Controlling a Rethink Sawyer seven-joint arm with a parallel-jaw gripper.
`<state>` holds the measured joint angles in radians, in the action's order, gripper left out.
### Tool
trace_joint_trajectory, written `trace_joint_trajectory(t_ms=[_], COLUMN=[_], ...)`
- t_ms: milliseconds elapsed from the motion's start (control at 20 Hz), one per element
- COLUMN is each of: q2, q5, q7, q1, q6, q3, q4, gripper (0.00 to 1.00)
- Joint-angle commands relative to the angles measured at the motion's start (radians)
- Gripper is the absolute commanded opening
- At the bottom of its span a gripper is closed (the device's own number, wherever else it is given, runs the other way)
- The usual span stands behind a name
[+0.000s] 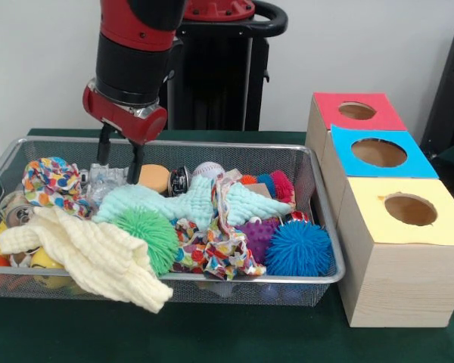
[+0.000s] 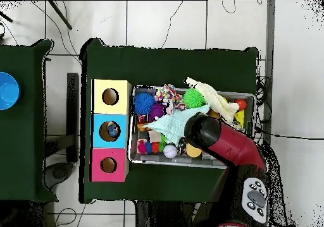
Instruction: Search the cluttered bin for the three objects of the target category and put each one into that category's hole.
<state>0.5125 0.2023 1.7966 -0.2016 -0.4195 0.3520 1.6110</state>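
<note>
The gripper (image 1: 119,157) hangs with jaws parted and empty at the back of the wire bin (image 1: 318,219), just above a clear crinkled wrapper (image 1: 106,180). Searching seems underway; next likely a descent and closing there.

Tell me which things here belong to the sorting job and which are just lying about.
Job: gripper, wire bin with its clutter, red box, blue box, yellow box.
Lying about: blue bowl on the side table, cables on the floor.
</note>
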Motion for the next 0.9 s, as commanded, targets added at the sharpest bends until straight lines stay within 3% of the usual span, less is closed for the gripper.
trace_joint_trajectory(t_ms=[50,900], q2=[-0.047,-0.078], q5=[-0.036,-0.028], q7=[0.096,0.111], q1=[-0.03,-0.026], q6=[0.066,0.107], q3=[-0.124,-0.134], q4=[0.028,0.027], gripper=[1.0,1.0])
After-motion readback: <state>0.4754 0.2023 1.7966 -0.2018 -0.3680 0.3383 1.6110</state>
